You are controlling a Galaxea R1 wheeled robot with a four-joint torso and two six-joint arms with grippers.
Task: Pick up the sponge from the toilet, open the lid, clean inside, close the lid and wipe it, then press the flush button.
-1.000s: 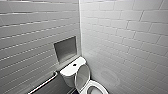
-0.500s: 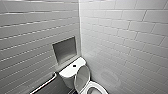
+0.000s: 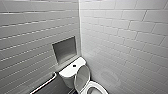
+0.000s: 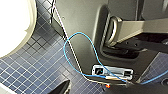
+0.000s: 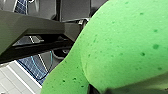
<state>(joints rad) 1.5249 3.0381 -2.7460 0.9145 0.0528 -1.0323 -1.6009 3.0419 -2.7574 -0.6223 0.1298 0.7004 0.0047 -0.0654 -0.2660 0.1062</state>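
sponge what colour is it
The sponge is bright green with darker specks, clearest in the right wrist view.

With the lid [image 3: 81, 76] upright, the toilet [image 3: 100, 88] bowl lies open from above. Right of the toilet a tiled wall [image 3: 125, 50] crowds close; left, a grab bar [image 3: 45, 83].

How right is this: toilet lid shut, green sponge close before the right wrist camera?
The lid is not shut: the head view shows it raised. The green sponge is indeed close before the right wrist camera.
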